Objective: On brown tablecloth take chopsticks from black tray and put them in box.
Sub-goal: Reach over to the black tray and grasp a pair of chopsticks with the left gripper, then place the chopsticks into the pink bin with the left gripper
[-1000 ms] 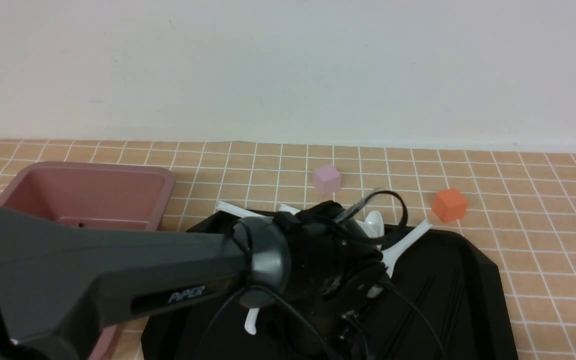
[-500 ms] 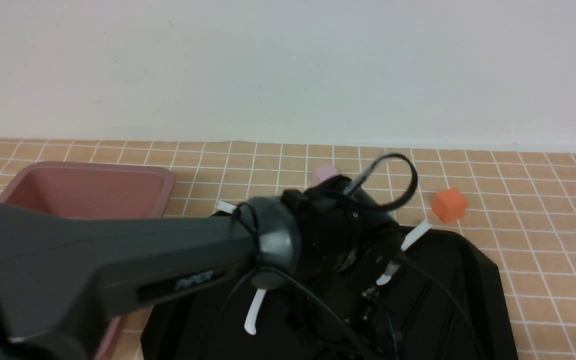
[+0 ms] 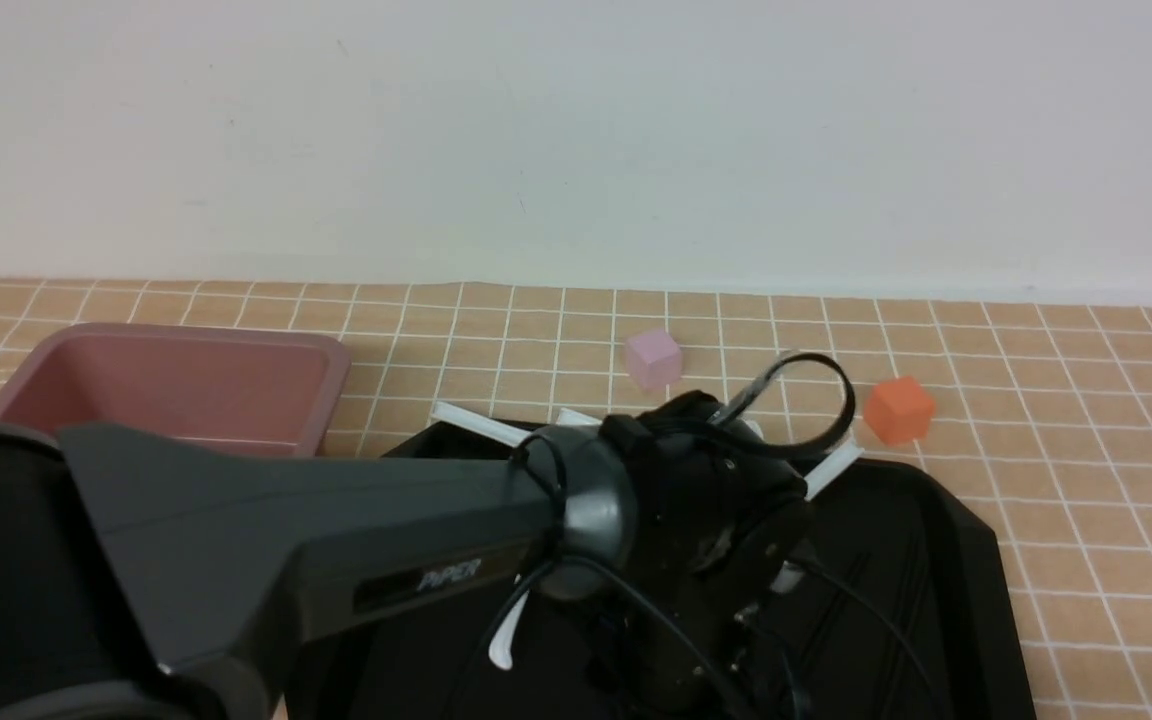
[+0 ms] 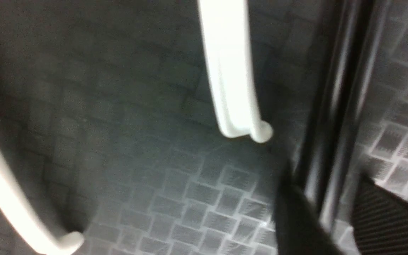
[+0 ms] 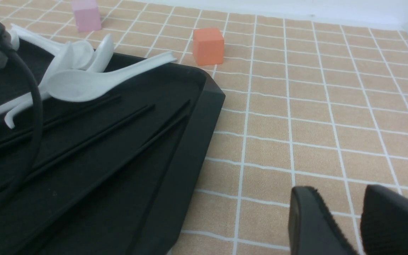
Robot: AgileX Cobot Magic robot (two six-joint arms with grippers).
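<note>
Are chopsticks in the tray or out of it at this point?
In: the right wrist view shows several black chopsticks lying in the tray.

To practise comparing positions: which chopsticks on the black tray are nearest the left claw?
The pair running between the left claw's fingers; the other chopsticks lie outside them.

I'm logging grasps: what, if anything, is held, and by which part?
Nothing looks gripped yet: chopsticks run between the left gripper's fingers, a gap showing; right gripper empty.
</note>
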